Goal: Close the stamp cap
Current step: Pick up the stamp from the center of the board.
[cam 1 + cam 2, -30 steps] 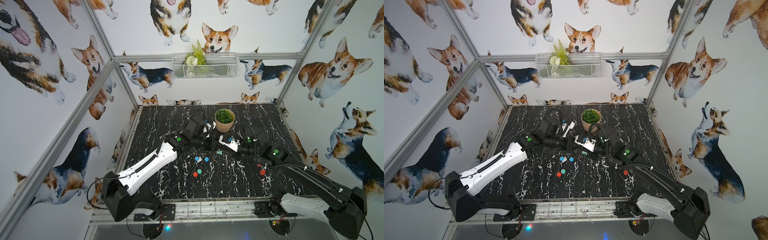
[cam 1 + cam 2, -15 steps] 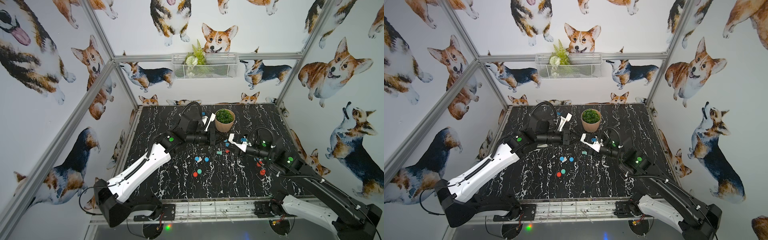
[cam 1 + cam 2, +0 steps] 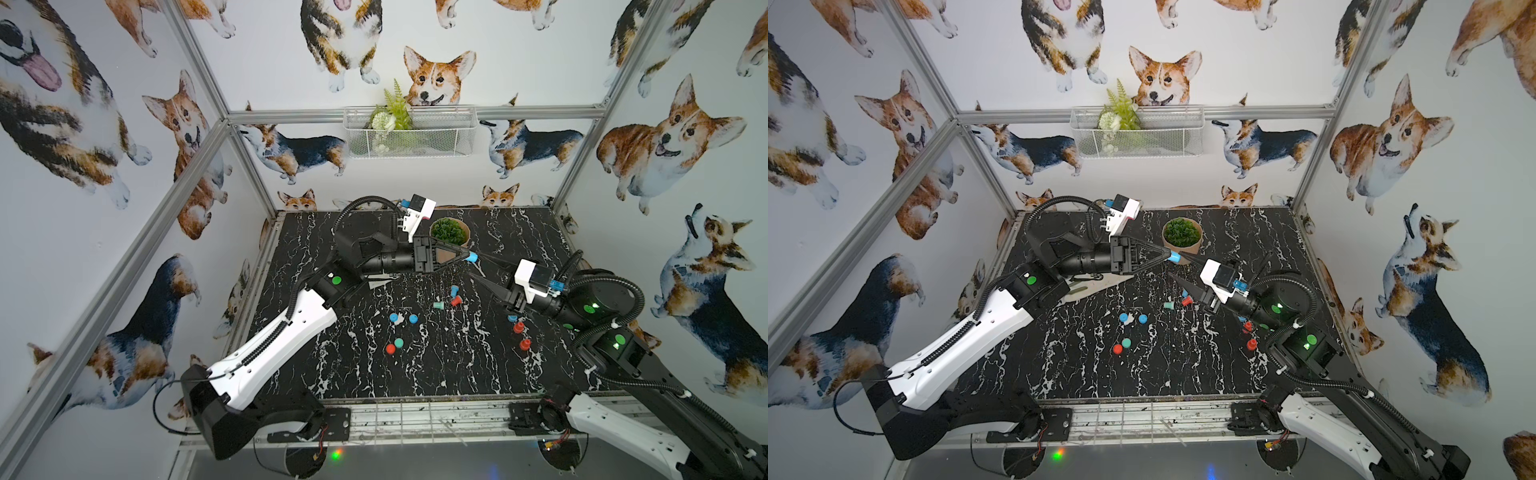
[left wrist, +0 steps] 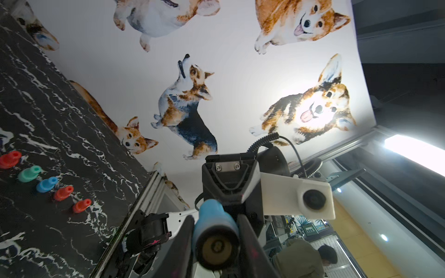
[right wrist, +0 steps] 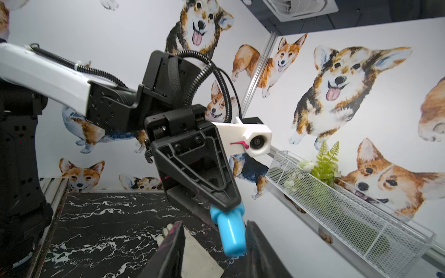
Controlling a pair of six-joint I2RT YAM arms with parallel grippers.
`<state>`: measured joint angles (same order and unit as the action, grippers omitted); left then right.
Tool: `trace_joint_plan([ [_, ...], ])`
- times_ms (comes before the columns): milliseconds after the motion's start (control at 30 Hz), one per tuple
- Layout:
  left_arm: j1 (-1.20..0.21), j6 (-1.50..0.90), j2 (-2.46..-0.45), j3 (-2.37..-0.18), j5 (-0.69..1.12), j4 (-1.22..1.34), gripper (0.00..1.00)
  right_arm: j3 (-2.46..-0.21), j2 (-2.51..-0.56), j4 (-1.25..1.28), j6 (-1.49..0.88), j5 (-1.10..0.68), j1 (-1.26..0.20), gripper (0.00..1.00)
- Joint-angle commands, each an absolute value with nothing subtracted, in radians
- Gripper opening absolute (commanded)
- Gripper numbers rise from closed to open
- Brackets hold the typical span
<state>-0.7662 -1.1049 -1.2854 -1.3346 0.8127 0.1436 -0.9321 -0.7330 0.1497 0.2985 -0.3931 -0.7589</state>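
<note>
Right wrist view: showed the blue stamp (image 5: 230,237) clamped at its flared end in the left gripper (image 5: 227,208), aloft over the marble table (image 5: 96,216). Found the right gripper (image 5: 214,243) with jaws parted either side of the stamp's free end. Caught, in both top views, small coloured pieces (image 3: 456,300) scattered below.

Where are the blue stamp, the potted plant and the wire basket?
blue stamp (image 5: 230,237): right wrist view, barrel.
potted plant (image 3: 448,231): in a top view, leaves.
wire basket (image 3: 440,138): in a top view, front wall.
</note>
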Motion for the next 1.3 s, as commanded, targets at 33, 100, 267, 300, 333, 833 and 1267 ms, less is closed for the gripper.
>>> trace_joint_plan([
  [33,-0.764,-1.236,-1.282,-1.335,0.881,0.350,0.12,-0.966,-0.735,0.257,0.254,-0.427,-0.760,0.40],
  [100,-0.765,-1.237,-1.280,-1.338,0.887,0.352,0.12,-0.980,-0.743,0.258,0.249,-0.435,-0.760,0.39],
  [267,-0.765,-1.238,-1.277,-1.341,0.894,0.355,0.12,-1.007,-0.774,0.270,0.232,-0.442,-0.760,0.38],
  [300,-0.765,-1.239,-1.277,-1.341,0.896,0.354,0.12,-1.010,-0.780,0.274,0.228,-0.440,-0.761,0.38],
  [333,-0.765,-1.239,-1.278,-1.342,0.897,0.356,0.11,-1.015,-0.786,0.279,0.222,-0.443,-0.761,0.38],
  [833,-0.766,-1.267,-1.272,-1.335,0.897,0.400,0.11,-1.045,-0.831,0.264,0.203,-0.446,-0.761,0.32],
  [1267,-0.767,-1.271,-1.273,-1.325,0.900,0.410,0.10,-1.063,-0.861,0.285,0.174,-0.479,-0.760,0.26],
])
